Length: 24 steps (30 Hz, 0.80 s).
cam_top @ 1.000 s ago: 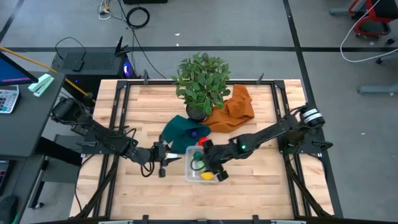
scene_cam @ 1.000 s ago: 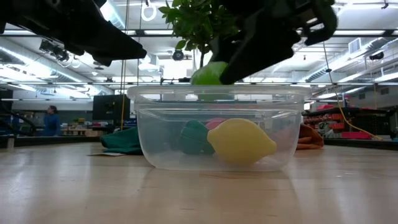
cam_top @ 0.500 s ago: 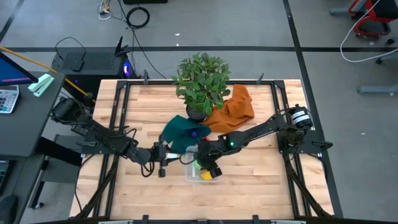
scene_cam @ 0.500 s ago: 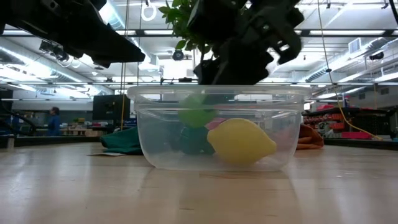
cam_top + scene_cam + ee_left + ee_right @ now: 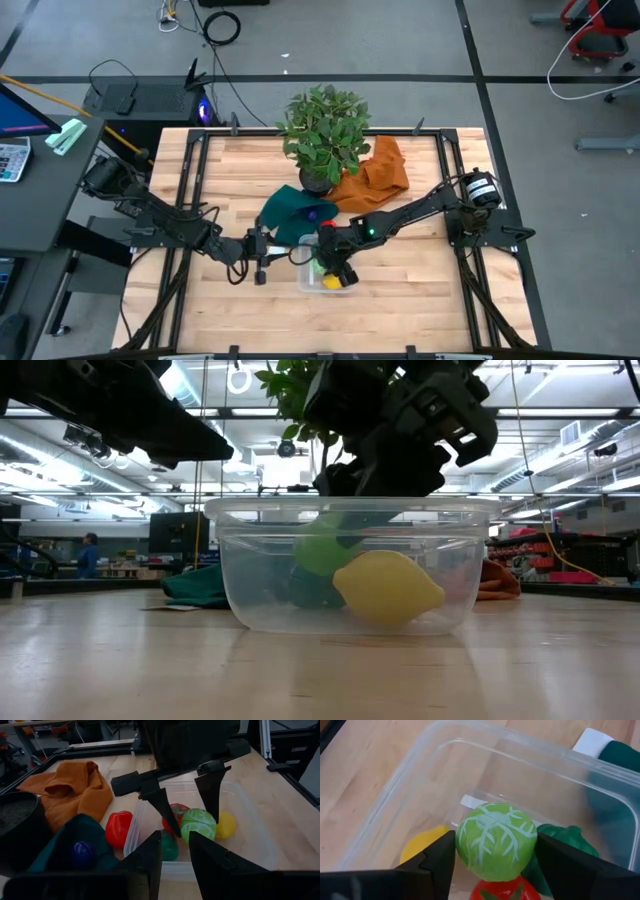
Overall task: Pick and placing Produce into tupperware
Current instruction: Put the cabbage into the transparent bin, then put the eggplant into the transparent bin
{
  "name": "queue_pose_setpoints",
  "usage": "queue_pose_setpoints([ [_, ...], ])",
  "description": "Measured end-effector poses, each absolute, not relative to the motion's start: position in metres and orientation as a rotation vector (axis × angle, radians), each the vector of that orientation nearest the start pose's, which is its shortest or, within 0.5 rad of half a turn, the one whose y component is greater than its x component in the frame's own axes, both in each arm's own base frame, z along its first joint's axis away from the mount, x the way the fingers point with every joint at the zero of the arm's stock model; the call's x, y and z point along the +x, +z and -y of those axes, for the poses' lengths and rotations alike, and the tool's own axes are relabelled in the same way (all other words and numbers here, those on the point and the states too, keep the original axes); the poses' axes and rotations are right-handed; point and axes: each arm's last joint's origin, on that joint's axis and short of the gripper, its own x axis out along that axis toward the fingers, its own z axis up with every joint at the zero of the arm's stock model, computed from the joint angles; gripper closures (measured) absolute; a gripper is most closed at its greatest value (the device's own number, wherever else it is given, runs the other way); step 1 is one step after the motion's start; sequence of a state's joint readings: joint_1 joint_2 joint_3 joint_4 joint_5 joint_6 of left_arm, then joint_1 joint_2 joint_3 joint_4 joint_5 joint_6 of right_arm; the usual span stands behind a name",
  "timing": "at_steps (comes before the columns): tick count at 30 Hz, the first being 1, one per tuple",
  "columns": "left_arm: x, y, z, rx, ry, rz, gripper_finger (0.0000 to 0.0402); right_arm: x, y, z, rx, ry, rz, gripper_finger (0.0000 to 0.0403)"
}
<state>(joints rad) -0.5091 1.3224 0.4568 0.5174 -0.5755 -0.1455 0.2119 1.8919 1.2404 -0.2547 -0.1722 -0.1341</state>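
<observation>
The clear tupperware (image 5: 304, 281) (image 5: 240, 560) stands on the wooden table beside the green cloth (image 5: 285, 212). Inside lie a yellow lemon (image 5: 388, 588), a dark green piece (image 5: 565, 840) and a red piece (image 5: 502, 890). My right gripper (image 5: 326, 264) (image 5: 495, 857) reaches down into the tupperware, opening around a light green cabbage (image 5: 322, 545) (image 5: 198, 824). My left gripper (image 5: 268, 256) (image 5: 175, 857) hovers just left of the tupperware, open and holding nothing. A red pepper (image 5: 118, 827) lies on the table outside the tupperware's wall. A blue piece (image 5: 81, 852) rests on the green cloth. My right gripper has the cabbage between its two fingers (image 5: 437, 862), one on each side of its round body (image 5: 465, 845). The fingers come from above, slanting down into the tupperware. The cabbage sits below the rim, above the dark green piece; whether it rests on it, I cannot tell.
A potted plant (image 5: 322, 130) stands at the table's far middle, with an orange cloth (image 5: 378, 172) beside it on the right. Bare wood lies to the right of and in front of the tupperware. A black frame rail (image 5: 190, 170) runs round the table.
My right gripper has moved toward the table's left and down, carrying the cabbage from above the tupperware's rim to inside it, beside the lemon. The left arm has kept still.
</observation>
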Motion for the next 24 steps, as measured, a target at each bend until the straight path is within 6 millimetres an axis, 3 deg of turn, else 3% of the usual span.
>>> queue_pose_setpoints([
  [24, 0.2225, 0.1797, 0.1059, 0.039, 0.088, -0.299, 0.0296, 0.3826, 0.1818, -0.0877, -0.141, 0.425, -0.877, 0.0161],
])
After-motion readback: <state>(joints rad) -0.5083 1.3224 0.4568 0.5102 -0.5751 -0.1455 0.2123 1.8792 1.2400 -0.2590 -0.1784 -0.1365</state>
